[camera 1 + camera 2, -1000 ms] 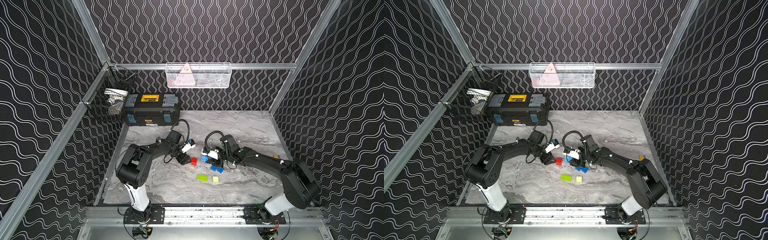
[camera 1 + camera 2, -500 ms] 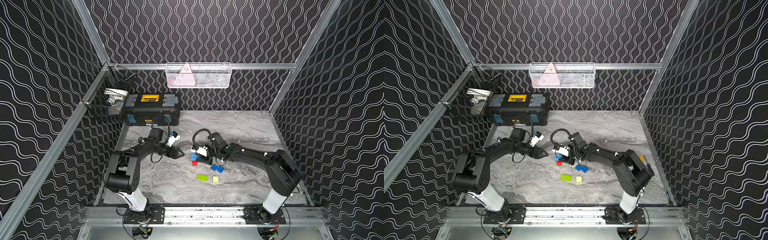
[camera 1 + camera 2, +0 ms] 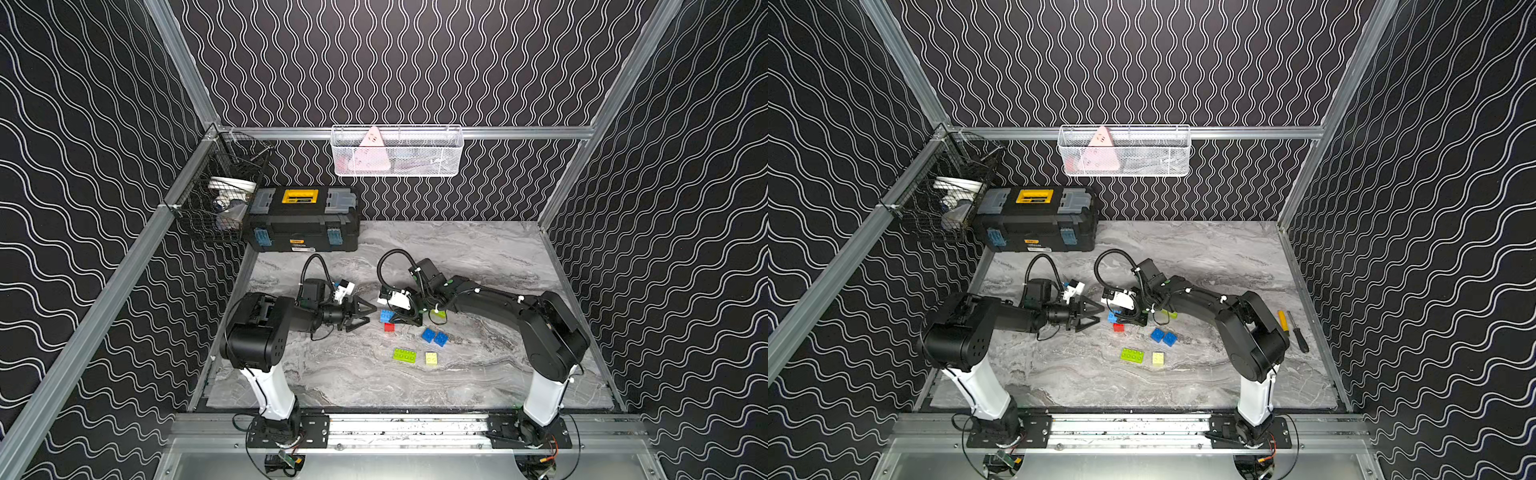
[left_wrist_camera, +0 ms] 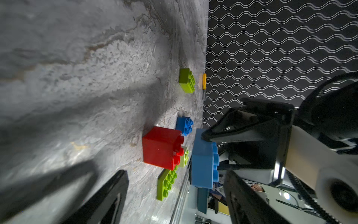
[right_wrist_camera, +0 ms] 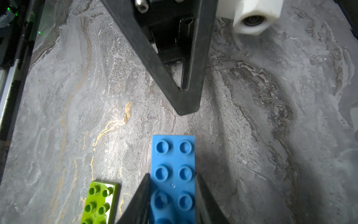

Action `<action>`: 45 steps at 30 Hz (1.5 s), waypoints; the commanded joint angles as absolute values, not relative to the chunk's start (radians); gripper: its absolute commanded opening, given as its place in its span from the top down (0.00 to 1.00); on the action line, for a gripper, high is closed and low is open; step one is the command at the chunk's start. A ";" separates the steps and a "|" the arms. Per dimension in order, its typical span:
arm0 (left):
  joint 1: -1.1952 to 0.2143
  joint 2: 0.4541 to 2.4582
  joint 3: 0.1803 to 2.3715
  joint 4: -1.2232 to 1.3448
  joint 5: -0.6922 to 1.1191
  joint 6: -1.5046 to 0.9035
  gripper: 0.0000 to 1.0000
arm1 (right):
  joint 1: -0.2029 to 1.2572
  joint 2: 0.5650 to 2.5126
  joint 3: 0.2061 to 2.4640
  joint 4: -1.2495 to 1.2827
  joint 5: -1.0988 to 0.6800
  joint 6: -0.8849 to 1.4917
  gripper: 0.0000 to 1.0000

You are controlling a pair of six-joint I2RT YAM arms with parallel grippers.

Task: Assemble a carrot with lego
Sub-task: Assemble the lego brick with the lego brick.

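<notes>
The lego lies loose on the marble table; no built carrot shows. My right gripper (image 5: pixel 172 178) is shut on the light blue brick (image 5: pixel 173 164), also seen in a top view (image 3: pixel 386 316). Just in front of it sits the red brick (image 3: pixel 389 327) (image 4: pixel 160 147). My left gripper (image 3: pixel 368 316) (image 4: pixel 176 174) is open and holds nothing, its tips facing the light blue brick (image 4: pixel 202 161) from the left. Two dark blue bricks (image 3: pixel 428 335) (image 3: pixel 441 339), a lime green plate (image 3: pixel 404 355) and a pale yellow brick (image 3: pixel 431 358) lie nearer the front. Another lime green brick (image 3: pixel 438 316) is under the right arm.
A black toolbox with a yellow handle (image 3: pixel 303 224) stands at the back left, beside a black wire basket (image 3: pixel 216 199). A white mesh basket (image 3: pixel 397 151) hangs on the back wall. Two screwdrivers (image 3: pixel 1283 321) (image 3: pixel 1299 338) lie by the right edge.
My right gripper has carried the light blue brick leftward to just behind the red brick. The left gripper drew back left, then came right again, jaws a little wider.
</notes>
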State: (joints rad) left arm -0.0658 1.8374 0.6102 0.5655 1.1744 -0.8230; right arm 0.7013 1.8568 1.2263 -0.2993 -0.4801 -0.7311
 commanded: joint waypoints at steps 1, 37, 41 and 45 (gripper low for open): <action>-0.082 1.902 0.582 0.985 1.268 -1.125 0.19 | 0.703 1.873 1.244 -0.335 -0.496 -0.768 0.79; -0.148 1.846 0.679 0.274 1.166 -0.605 0.27 | 0.718 1.943 1.328 -0.504 -0.441 -0.874 0.78; -0.158 1.863 0.682 0.294 1.157 -0.620 0.29 | 0.729 1.968 1.344 -0.548 -0.410 -0.898 0.78; -0.169 1.874 0.691 0.297 1.138 -0.623 0.32 | 0.736 1.994 1.332 -0.570 -0.353 -0.917 0.78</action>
